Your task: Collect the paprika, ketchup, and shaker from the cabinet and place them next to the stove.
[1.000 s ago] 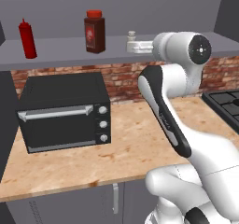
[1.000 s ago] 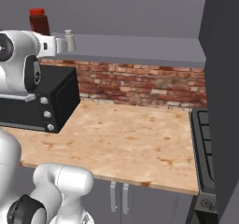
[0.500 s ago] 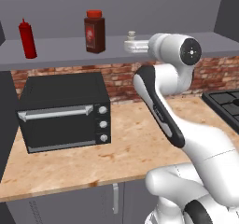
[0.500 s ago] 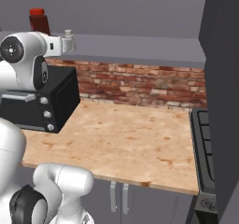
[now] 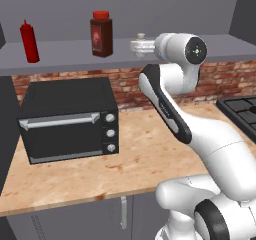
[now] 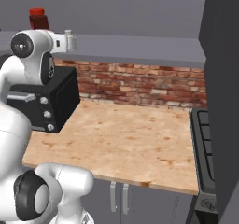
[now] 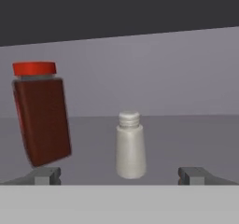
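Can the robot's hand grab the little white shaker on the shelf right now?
Probably yes. In the hand view the gripper is open, with the shaker standing upright between its spread fingertips and nothing in front of it. The paprika stands off to one side, apart from it.

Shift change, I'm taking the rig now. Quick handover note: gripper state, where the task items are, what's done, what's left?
Gripper: open, empty, at shelf height, lined up on the shaker, which stands between the fingertips' lines but beyond them.
Paprika, ketchup and shaker all on the cabinet shelf; paprika is next to the shaker.
Stove at the counter's right end; nothing beside it yet.
Done: approach to the shaker.
Left: grasp the shaker, carry it next to the stove, then fetch the paprika and ketchup.
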